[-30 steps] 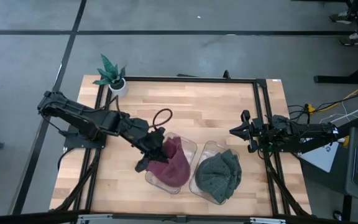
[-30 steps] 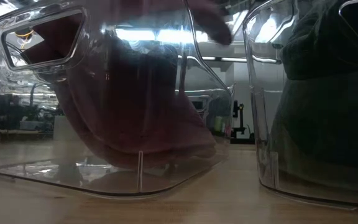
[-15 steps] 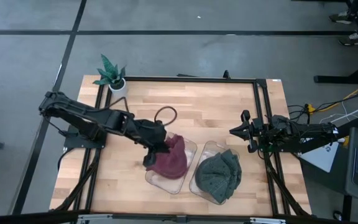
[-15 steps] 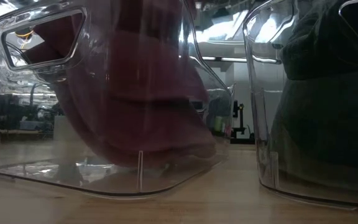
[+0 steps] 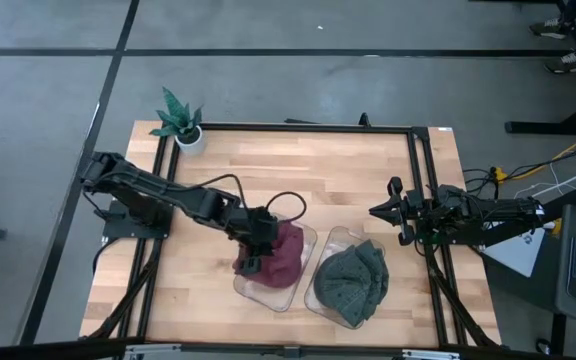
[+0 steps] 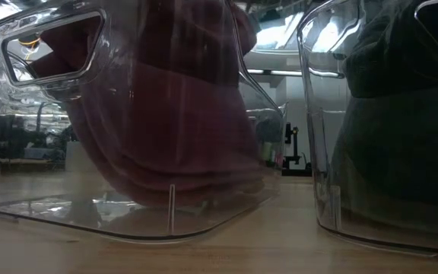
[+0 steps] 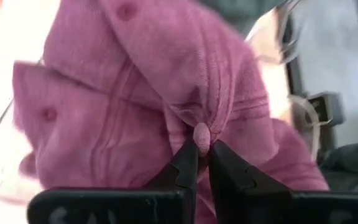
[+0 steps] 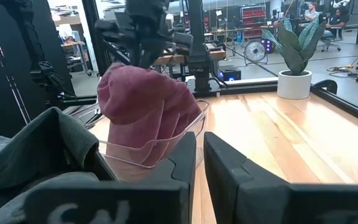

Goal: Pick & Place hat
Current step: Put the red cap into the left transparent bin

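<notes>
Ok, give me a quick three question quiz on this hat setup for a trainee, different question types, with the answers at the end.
1. True or false: the left gripper is shut on the pink hat.
2. Which hat fills the clear bin nearer the right gripper? A) pink B) dark green C) none
3. Fill in: a potted ___ stands at the table's far left corner.

Key: 1 true, fingers pinch a fold. 2 B, the dark green hat. 3 plant.

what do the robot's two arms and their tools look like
Both arms are dark, nearly black, jointed segments. A thin black cable loops off the left arm near its wrist. The left tool ends in two slim black fingers tapering to pointed tips. The right tool has similar matte black fingers. The right arm is bundled with black cables.
</notes>
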`<state>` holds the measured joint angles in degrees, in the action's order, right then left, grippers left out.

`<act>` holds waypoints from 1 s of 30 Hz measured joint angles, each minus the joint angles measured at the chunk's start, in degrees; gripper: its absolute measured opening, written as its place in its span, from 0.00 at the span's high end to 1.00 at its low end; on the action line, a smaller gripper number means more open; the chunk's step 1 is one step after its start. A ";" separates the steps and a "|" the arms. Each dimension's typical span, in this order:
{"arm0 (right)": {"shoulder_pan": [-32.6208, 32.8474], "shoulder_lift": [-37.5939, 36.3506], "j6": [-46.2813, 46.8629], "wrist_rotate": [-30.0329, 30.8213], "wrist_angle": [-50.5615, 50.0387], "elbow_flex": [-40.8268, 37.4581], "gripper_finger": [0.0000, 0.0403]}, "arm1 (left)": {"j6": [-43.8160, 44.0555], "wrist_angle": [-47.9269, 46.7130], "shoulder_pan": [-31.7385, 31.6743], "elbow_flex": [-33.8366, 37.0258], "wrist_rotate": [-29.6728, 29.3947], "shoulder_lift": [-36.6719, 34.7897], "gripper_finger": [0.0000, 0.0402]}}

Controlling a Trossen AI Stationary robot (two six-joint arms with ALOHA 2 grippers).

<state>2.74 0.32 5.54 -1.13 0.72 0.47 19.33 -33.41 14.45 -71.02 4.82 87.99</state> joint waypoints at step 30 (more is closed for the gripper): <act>0.01 -0.01 0.00 0.00 0.01 0.00 0.92 | -1.21 -11.76 -2.67 2.93 -10.02 -5.87 0.57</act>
<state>2.76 0.31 5.54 -1.13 0.73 0.47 18.12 -45.17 11.78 -68.10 -5.20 82.12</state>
